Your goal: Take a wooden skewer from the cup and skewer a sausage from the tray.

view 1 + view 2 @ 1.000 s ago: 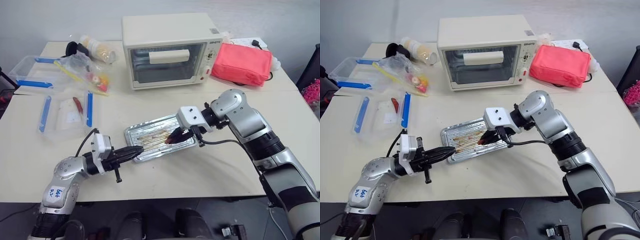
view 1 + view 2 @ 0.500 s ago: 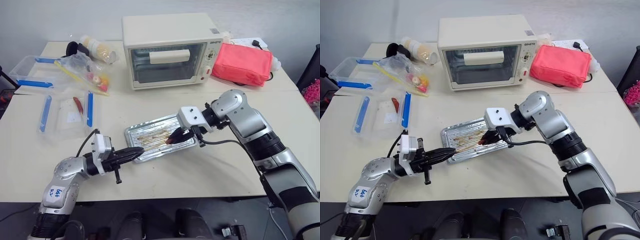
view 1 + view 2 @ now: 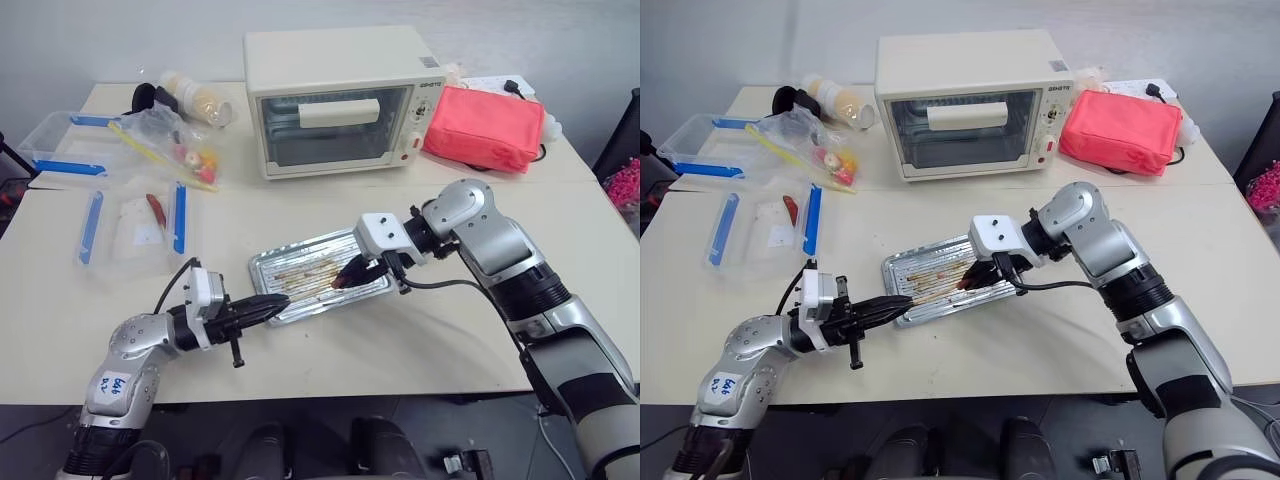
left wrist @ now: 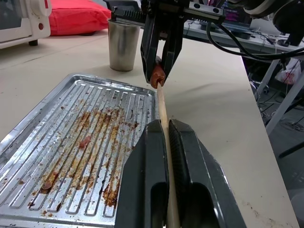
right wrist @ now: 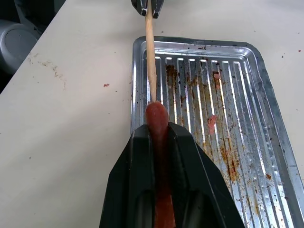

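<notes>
Sausage: the dark-red sausage point(image 5: 157, 124) is clamped between the two black fingers of the right claw point(image 3: 352, 272), its rounded end sticking out past the fingertips, held above the tray's right half.
Wooden skewer: the pale wooden skewer point(image 4: 161, 105) runs straight from the left claw to the sausage; its pointed tip meets the sausage's exposed end, and how deep it has gone in I cannot tell.
Left claw: the left claw point(image 3: 272, 304) is clenched on the rear part of the skewer, the stick lying in the narrow slot between its fingers, at the tray's near-left corner, pointing level toward the right claw.
Right claw: grasping the sausage, angled down and toward the left claw, so the two claws face each other along the line of the skewer.
Tray: the ribbed silver baking tray point(image 5: 237, 95) lies flat on the counter between the two arms, its floor streaked with brown grease and small red scraps.
Cup: the grey steel cup point(image 4: 122, 44) stands upright on the counter just beyond the tray's far side, behind the right claw.
Counter: the pale counter point(image 3: 420, 340) also carries a cream toaster oven point(image 3: 340, 95) further back and a red pouch point(image 3: 484, 127) to its right.
</notes>
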Robot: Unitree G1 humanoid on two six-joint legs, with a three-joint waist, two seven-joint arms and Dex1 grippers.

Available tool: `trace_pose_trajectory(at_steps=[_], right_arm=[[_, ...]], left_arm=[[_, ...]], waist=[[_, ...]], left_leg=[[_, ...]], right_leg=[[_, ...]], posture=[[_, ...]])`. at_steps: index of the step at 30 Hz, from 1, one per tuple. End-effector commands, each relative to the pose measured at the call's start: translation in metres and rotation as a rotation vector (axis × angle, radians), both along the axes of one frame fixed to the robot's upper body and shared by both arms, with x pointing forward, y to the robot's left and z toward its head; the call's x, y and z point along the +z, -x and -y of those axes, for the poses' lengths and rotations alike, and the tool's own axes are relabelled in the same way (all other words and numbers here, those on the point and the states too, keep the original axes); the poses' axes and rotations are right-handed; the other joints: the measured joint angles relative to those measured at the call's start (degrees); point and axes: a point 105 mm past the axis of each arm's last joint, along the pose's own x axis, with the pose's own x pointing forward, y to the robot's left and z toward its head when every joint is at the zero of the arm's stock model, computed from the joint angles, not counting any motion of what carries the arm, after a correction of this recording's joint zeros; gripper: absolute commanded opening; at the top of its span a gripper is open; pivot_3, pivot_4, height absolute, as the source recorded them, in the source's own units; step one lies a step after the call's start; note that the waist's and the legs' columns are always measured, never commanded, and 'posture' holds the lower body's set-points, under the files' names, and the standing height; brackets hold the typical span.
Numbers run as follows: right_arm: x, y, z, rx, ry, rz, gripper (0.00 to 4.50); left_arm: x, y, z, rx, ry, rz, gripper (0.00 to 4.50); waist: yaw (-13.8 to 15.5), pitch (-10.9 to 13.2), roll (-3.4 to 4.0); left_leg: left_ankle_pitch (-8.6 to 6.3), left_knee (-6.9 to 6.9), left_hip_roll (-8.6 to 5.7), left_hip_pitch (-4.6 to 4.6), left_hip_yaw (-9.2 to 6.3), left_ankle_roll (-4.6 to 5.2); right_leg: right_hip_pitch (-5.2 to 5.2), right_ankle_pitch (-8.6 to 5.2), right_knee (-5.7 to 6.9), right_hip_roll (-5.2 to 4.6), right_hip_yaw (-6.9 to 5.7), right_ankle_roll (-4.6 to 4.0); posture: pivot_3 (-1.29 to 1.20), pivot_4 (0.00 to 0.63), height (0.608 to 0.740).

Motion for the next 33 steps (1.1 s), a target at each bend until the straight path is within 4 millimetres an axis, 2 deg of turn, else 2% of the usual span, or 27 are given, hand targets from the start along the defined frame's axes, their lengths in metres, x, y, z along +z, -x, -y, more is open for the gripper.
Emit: trace_pose_trajectory(at_steps=[1,8,18,33], right_arm=[[0.005,0.008,-0.002,0.057,0.002,-0.008,0.12],[0.007,0.014,-0.009,0.092,-0.006,-0.005,0.12],[0.009,0.021,-0.018,0.132,-0.017,-0.003,0.12],[0.010,0.032,-0.028,0.198,-0.042,-0.028,0.12]], left_arm=[[0.007,0.001,0.006,-0.021,0.008,0.040,0.00],[0.007,-0.005,0.017,-0.038,0.012,0.051,0.00],[0.012,-0.009,0.047,-0.131,0.040,0.062,0.00],[0.031,-0.014,0.094,-0.317,0.108,0.087,0.00]], waist=[[0.0,0.0,0.00],[0.0,0.0,0.00],[0.0,0.0,0.00],[0.2,0.0,-0.01]], left_leg=[[0.00,0.00,0.00,0.00,0.00,0.00],[0.00,0.00,-0.01,0.00,0.00,0.00],[0.01,0.01,-0.04,0.00,0.01,0.01],[0.06,0.04,-0.10,-0.01,0.01,0.06]], right_leg=[[0.00,0.00,0.00,0.00,0.00,0.00],[0.00,0.00,0.00,0.03,-0.01,0.00],[0.00,0.00,0.02,0.09,-0.04,0.00],[0.02,0.00,0.06,0.12,-0.18,0.01]], posture=[[0.00,0.150,0.740],[0.00,0.150,0.740],[0.00,0.150,0.740],[0.00,0.150,0.740]])
